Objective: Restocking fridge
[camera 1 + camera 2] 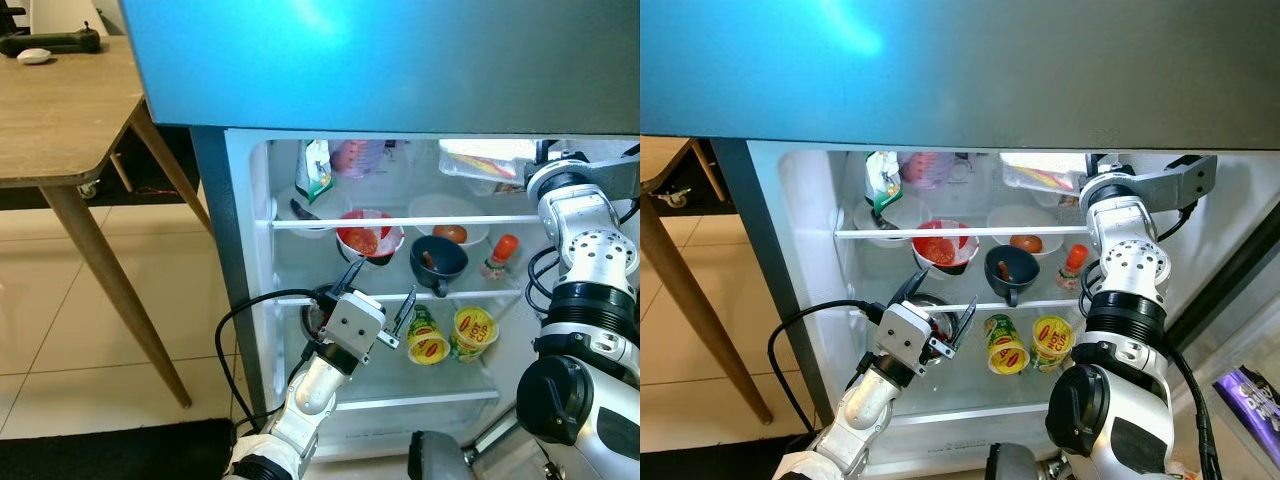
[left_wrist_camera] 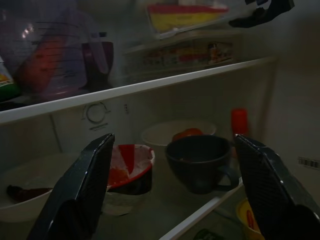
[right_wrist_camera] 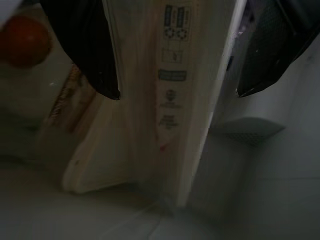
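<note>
In the left eye view, the open fridge (image 1: 245,300) holds a red-lined bowl (image 1: 367,236), a dark mug (image 1: 437,262) and a small red-capped bottle (image 1: 499,256) on its middle shelf, with two yellow cups (image 1: 450,335) lying on the shelf below. The left gripper (image 1: 380,300), fingers apart and empty, hovers at the lower shelf's front. The right eye view shows the right gripper (image 1: 1092,168) reaching to the top shelf beside a clear packet (image 1: 1040,176). The left wrist view looks between spread fingers (image 2: 80,190) at bowl and mug. In the right wrist view, open fingers (image 3: 90,50) flank a pale carton (image 3: 150,100), not clamping it.
</note>
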### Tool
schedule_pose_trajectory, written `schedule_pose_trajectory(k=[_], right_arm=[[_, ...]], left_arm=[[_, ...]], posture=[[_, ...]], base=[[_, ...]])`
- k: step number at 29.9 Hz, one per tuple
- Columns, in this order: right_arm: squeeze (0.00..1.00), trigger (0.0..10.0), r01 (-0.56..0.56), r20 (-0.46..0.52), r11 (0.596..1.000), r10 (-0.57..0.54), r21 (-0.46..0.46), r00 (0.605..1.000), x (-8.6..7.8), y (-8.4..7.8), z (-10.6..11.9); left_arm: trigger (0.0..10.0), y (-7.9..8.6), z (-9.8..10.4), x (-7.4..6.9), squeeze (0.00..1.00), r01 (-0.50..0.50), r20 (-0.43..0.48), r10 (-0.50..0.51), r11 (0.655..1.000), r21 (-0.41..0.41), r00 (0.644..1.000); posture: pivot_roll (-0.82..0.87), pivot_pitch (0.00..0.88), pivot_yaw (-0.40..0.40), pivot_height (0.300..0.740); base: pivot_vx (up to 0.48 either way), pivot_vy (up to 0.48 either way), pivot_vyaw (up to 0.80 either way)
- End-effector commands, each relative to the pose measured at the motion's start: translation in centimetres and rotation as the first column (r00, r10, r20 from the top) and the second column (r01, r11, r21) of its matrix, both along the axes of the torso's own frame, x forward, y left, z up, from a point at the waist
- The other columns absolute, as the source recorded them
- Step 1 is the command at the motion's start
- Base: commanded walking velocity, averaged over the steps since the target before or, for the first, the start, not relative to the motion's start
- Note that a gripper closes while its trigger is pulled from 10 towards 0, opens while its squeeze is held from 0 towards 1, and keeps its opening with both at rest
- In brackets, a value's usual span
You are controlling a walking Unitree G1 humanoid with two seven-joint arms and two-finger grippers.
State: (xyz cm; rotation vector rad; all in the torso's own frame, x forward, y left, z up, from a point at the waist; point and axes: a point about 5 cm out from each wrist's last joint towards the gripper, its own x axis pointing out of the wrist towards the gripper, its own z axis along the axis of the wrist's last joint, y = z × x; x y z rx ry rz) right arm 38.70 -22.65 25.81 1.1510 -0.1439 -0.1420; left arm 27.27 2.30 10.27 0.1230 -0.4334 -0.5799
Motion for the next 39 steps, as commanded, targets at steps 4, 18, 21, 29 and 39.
schedule_pose_trajectory(k=[4, 18, 21, 29, 39], right_arm=[[0.00, 10.0, -0.074, -0.004, 0.996, 0.074, -0.057, 0.997, 0.0, 0.8, 0.4], [0.00, 10.0, -0.364, 0.012, 0.923, 0.368, -0.128, 0.930, -0.8, 2.4, 1.2], [0.00, 10.0, -0.424, -0.048, 0.890, 0.422, -0.169, 0.905, -1.1, 2.8, 0.5], [0.00, 10.0, -0.594, -0.145, 0.771, 0.577, -0.230, 0.804, -2.1, 4.7, -0.7], [0.00, 10.0, -0.647, -0.194, 0.716, 0.617, -0.263, 0.762, -2.8, 4.8, -1.2]], left_arm=[[10.0, -1.3, -0.3, -0.6, 0.00, 0.017, -0.033, -0.018, 0.999, -0.032, 0.999], [10.0, -1.3, -0.3, -0.5, 0.00, 0.014, -0.037, -0.015, 0.999, -0.033, 0.999], [10.0, -1.3, -0.2, -0.4, 0.00, 0.014, -0.035, -0.015, 0.999, -0.033, 0.999], [10.0, -1.2, -0.2, -0.4, 0.00, 0.011, -0.036, -0.012, 0.999, -0.032, 0.999], [10.0, -1.1, -0.3, -0.4, 0.00, 0.010, -0.036, -0.011, 1.000, -0.030, 0.999]], posture=[[-0.13, 0.000, -0.085, 0.550], [-0.14, 0.000, -0.083, 0.550], [-0.14, 0.000, -0.082, 0.550], [-0.14, 0.000, -0.080, 0.550], [-0.13, 0.000, -0.079, 0.550]], base=[[0.000, 0.000, 0.00], [0.000, 0.000, 0.00], [0.000, 0.000, 0.00], [0.000, 0.000, 0.00], [0.000, 0.000, 0.00]])
